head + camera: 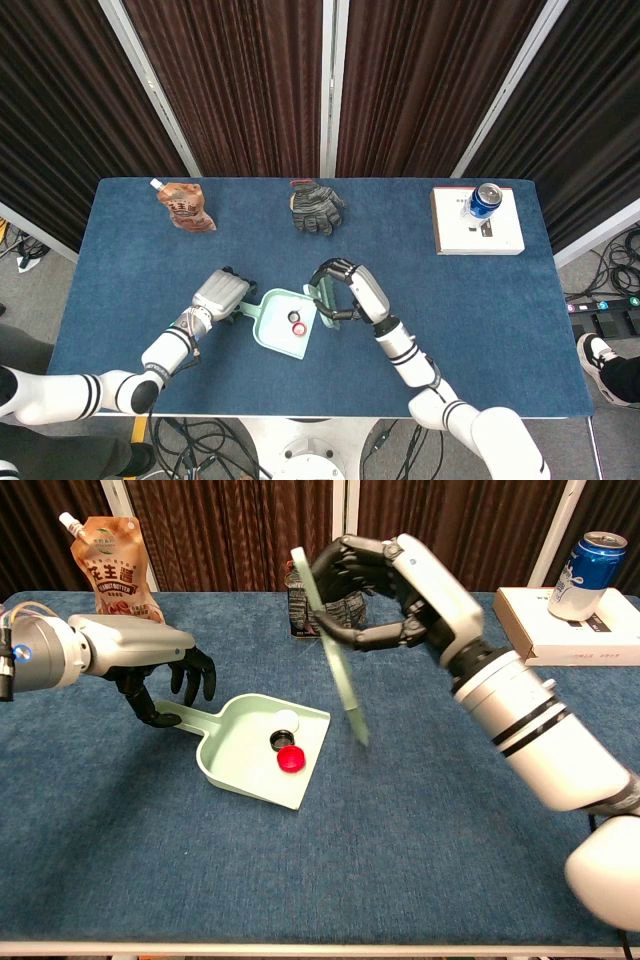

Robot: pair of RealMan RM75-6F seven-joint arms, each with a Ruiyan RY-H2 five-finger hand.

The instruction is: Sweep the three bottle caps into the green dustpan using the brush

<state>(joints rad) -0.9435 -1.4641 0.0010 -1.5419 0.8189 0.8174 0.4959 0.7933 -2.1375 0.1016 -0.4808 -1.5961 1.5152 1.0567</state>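
The green dustpan lies on the blue table, its mouth facing right. Inside it sit three bottle caps: a white one, a black one and a red one. The red cap and the black cap also show in the pan from above. My left hand arches over the pan's handle, its thumb hooked at the handle's end. My right hand grips the thin green brush, lifted clear of the table just right of the pan, with its tip pointing down.
A brown spouted pouch stands at the back left. A dark knit glove lies at the back middle. A blue can rests on a white box at the back right.
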